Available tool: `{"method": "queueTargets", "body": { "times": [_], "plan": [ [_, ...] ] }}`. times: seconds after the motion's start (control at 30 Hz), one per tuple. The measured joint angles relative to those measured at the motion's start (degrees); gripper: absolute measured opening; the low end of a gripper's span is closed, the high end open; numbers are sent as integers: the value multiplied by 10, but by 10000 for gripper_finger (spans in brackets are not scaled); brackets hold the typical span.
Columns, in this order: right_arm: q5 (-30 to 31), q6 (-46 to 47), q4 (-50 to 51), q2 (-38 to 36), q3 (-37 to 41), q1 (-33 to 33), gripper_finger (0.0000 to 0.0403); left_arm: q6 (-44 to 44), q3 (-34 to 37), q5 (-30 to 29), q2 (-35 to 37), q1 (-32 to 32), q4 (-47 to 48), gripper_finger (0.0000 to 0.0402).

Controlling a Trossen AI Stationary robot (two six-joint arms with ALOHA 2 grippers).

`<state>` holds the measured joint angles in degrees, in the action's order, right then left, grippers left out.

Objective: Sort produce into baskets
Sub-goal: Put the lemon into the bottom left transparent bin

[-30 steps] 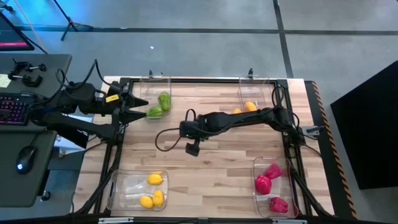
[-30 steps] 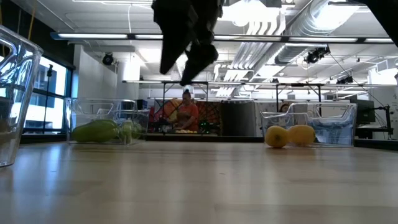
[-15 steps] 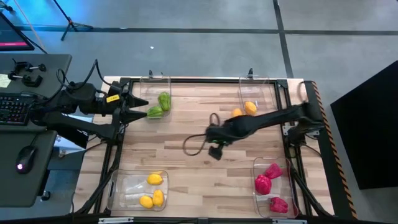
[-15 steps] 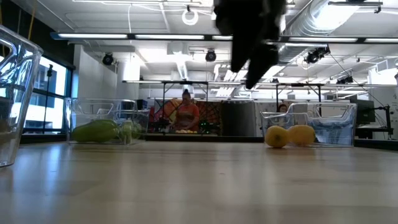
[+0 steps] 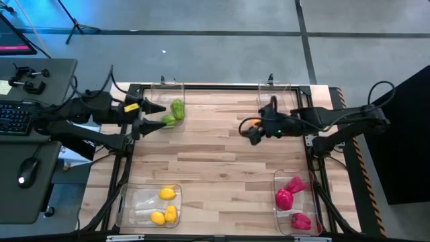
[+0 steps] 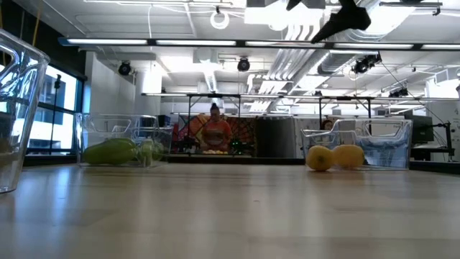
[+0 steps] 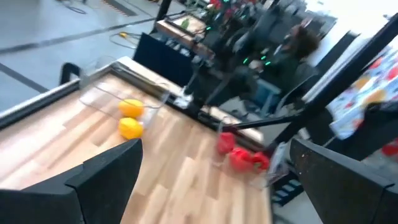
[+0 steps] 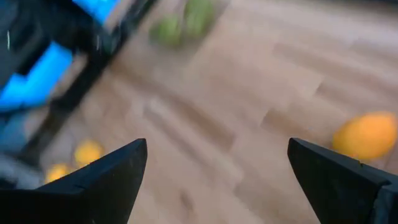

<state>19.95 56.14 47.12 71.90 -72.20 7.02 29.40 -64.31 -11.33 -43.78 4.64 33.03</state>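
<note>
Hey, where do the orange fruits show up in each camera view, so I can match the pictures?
High view: orange fruits at the far right bin, partly under the right end effector.
Low view: two at right, in front of a clear bin.
Left wrist view: two at left.
Right wrist view: one at the right edge.
Shared landmark: the green produce, in all but the left wrist view.

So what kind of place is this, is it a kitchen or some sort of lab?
Most likely a robotics lab or workshop, not a kitchen. The ceiling has exposed ducts and strip lights, a desk beside the wooden table holds a keyboard and mouse, and a person sits at a workbench in back.
</note>
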Motion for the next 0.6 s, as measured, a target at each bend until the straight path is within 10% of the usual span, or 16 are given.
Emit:
{"method": "queueTargets", "body": {
  "times": [0.27, 0.6],
  "plan": [
    [162, -65, -20, 8, 0, -3, 378, -45, 0, -92, -46, -1, -2, 395],
    [-12, -23, -10, 132, 0, -112, 378, 13, 0, -199, -109, -1, -2, 395]
  ]
}}
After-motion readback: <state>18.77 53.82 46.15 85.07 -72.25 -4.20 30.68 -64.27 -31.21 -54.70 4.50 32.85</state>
